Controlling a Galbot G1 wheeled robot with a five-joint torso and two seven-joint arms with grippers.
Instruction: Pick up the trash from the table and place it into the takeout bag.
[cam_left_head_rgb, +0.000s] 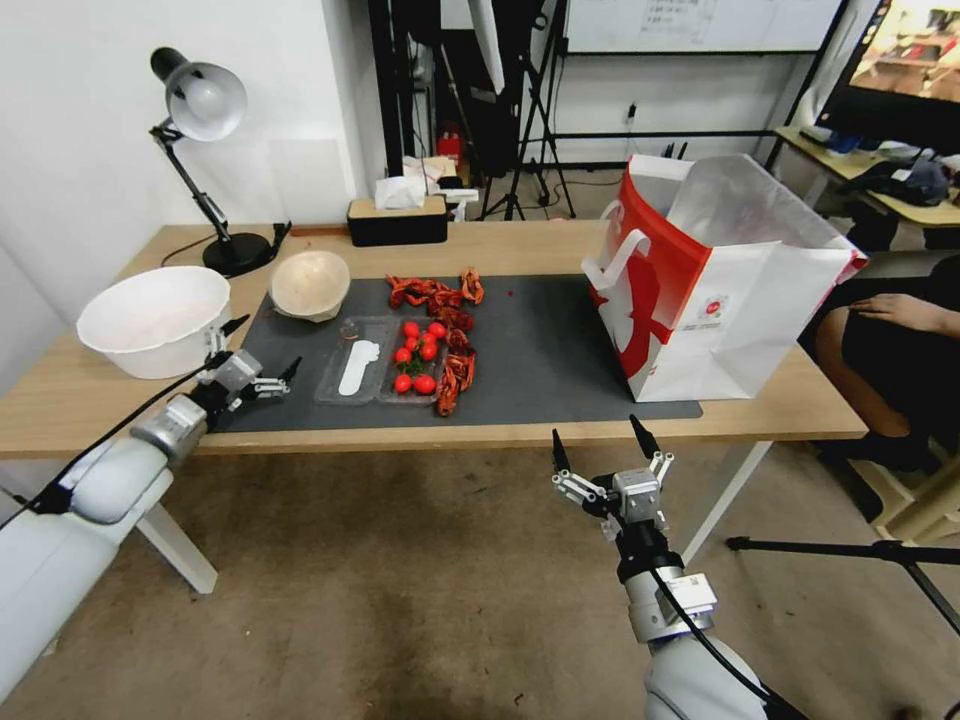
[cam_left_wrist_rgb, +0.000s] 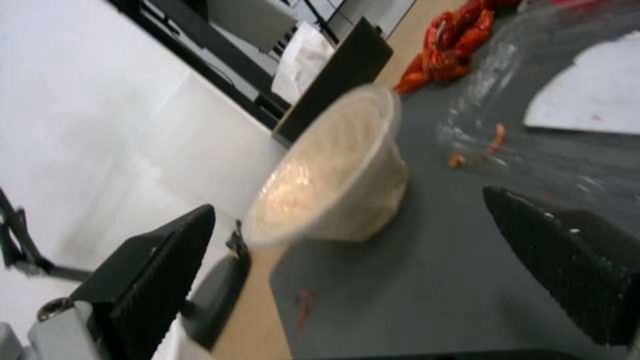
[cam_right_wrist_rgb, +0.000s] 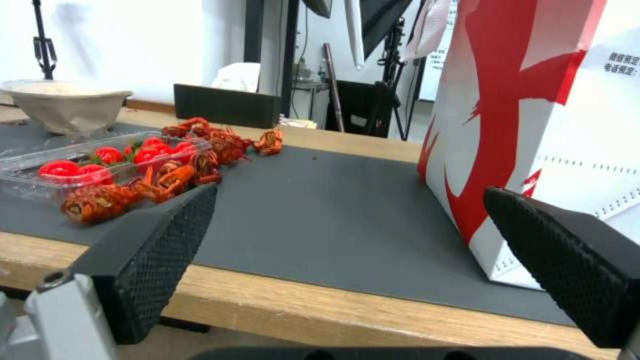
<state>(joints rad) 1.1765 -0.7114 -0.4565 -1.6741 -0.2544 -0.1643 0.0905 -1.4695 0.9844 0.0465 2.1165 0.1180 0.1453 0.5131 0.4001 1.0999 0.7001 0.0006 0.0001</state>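
Note:
On the table, a dark grey mat carries the trash. A beige bowl covered in clear film stands upright at the mat's back left. Red crayfish shells and a clear plastic tray of cherry tomatoes lie at the mat's middle. The red-and-white takeout bag stands open at the right. My left gripper hovers open over the mat's left edge and faces the beige bowl, a short way from it. My right gripper hangs open in front of the table's front edge, facing the takeout bag.
A round white bowl sits off the mat at the table's left end, close to my left arm. A desk lamp and a black tissue box stand along the back edge. Tripods stand behind the table.

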